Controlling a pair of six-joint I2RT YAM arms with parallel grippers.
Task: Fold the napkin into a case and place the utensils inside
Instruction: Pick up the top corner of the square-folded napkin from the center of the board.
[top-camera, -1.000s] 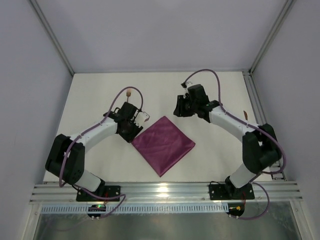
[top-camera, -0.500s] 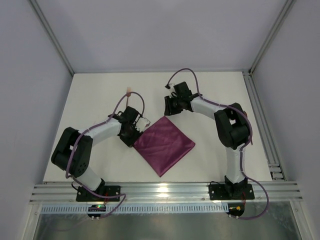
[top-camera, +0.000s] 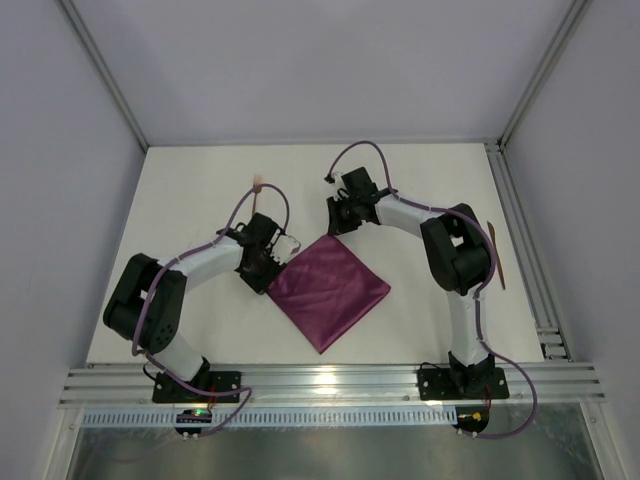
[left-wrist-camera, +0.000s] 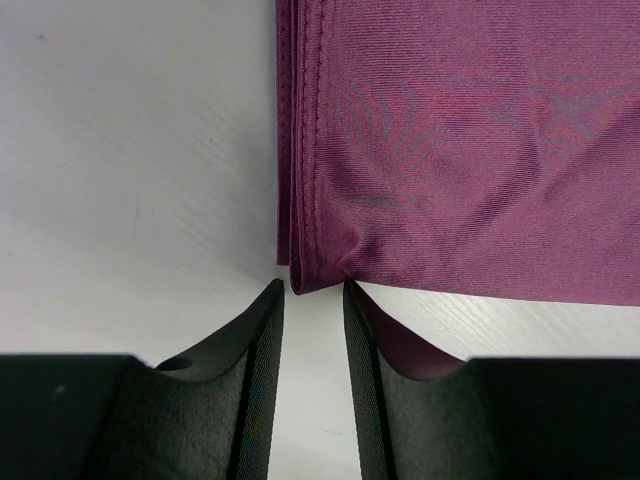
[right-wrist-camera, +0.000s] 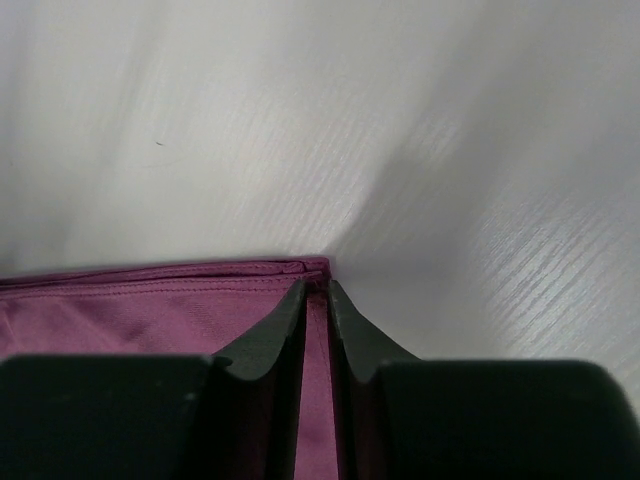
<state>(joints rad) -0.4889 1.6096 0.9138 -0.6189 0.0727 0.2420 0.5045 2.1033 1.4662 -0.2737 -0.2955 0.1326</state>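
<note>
The magenta napkin (top-camera: 328, 290) lies folded into a square, turned like a diamond, mid-table. My left gripper (top-camera: 272, 265) sits low at its left corner. In the left wrist view the jaws (left-wrist-camera: 310, 290) stand open a little, bare table between them and the cloth's corner (left-wrist-camera: 300, 275) just beyond the tips. My right gripper (top-camera: 335, 225) is at the napkin's far corner. Its jaws (right-wrist-camera: 317, 290) are nearly together with purple cloth (right-wrist-camera: 150, 300) filling the gap. A pale-headed fork (top-camera: 258, 185) lies behind the left arm. A copper-brown utensil (top-camera: 496, 255) lies at the table's right edge.
White table (top-camera: 200, 180) enclosed by grey walls on three sides, with a metal rail (top-camera: 320, 385) along the near edge and another down the right side. The left arm's purple cable (top-camera: 245, 205) loops over the area near the fork.
The right arm swung left and down to the napkin's far corner and its jaws narrowed onto the cloth. The left gripper lowered at the left corner and narrowed slightly.
</note>
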